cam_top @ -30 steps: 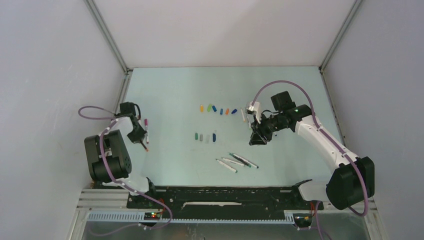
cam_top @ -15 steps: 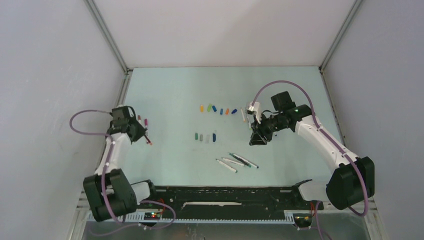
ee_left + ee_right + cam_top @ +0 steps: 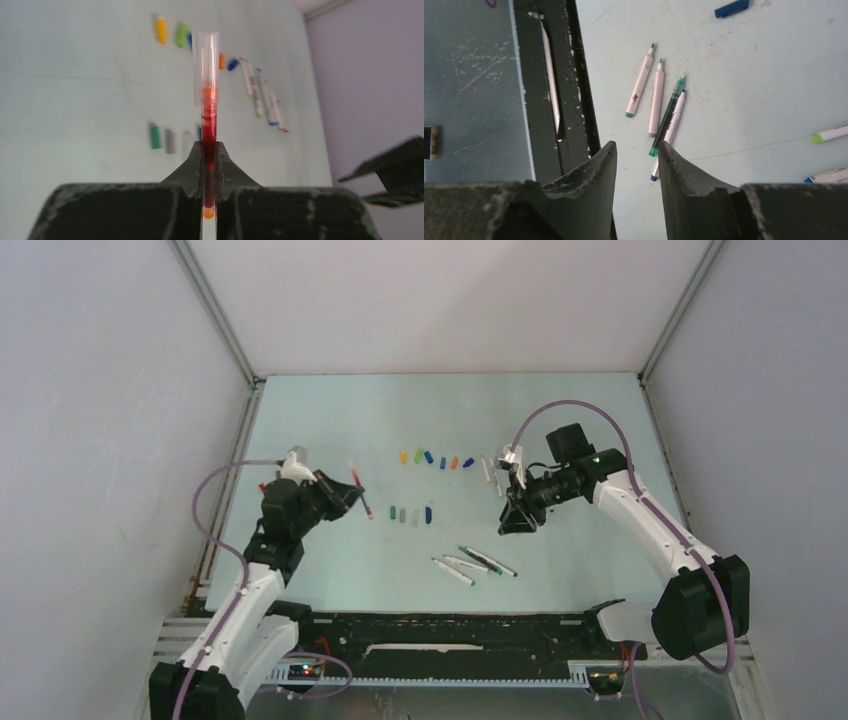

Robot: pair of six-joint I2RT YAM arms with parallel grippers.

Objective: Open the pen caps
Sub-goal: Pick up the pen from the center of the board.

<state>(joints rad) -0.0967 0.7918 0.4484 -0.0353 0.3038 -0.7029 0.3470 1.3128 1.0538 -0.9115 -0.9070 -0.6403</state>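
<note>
Left gripper [image 3: 209, 148] clamps red pen [image 3: 208, 125], clear cap [image 3: 205, 55] on.
Only its wrist camera shows the cap; right gripper [image 3: 637, 148] gapes empty near four pens [image 3: 657, 95].

The pale table [image 3: 330, 410] carries a far row of caps [image 3: 428, 456], from left to right yellow, green, blue, blue, orange, blue. Just right of that row lie some white pens [image 3: 487, 470]. Nearer, a shorter row of caps [image 3: 402, 513] runs green, grey, pale, blue. Nearer still and further right, four pens [image 3: 465, 564] lie close together, all slanted.
</note>
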